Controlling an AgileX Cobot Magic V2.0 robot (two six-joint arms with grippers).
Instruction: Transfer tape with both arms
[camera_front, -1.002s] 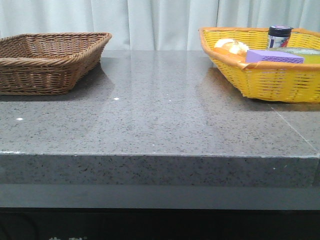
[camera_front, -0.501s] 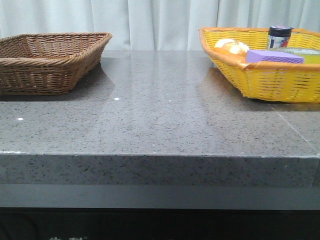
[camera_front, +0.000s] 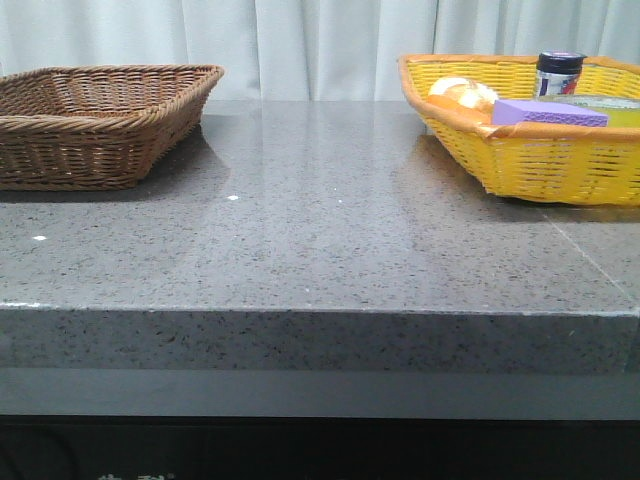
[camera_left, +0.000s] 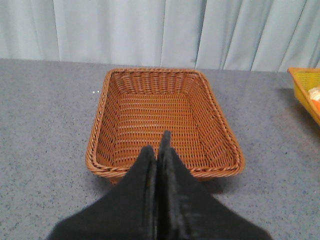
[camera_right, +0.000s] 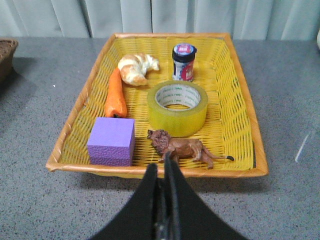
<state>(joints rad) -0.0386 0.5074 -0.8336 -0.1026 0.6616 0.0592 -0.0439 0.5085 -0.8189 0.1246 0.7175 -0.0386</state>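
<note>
Front view, far left: brown wicker basket (camera_front: 100, 125) on the grey stone table (camera_front: 320, 250), nothing showing above its rim. In the left wrist view it fills mid-frame and is bare inside.

Left gripper (camera_left: 159, 150): bottom centre of its wrist view, fingers pressed together with no gap, nothing between them. It hangs over the basket's near rim.

Centre of the front view: bare tabletop; neither arm shows there.

Right side: yellow basket (camera_front: 520, 165) at upper right of the front view. The right wrist view looks down into it. Left to right: purple block (camera_right: 111, 141), carrot (camera_right: 115, 95), croissant (camera_right: 136, 67), then the tape (camera_right: 177, 108) lying flat at frame centre, dark jar (camera_right: 184, 62) behind it, toy lion (camera_right: 182, 147) just in front of it.

Right gripper (camera_right: 162, 170): bottom centre, fingers nearly together, clenched on nothing, short of the basket's near rim.

Progress, as judged: nothing done yet. Tape untouched in the yellow basket; pick-up, handover and placing all remain.
</note>
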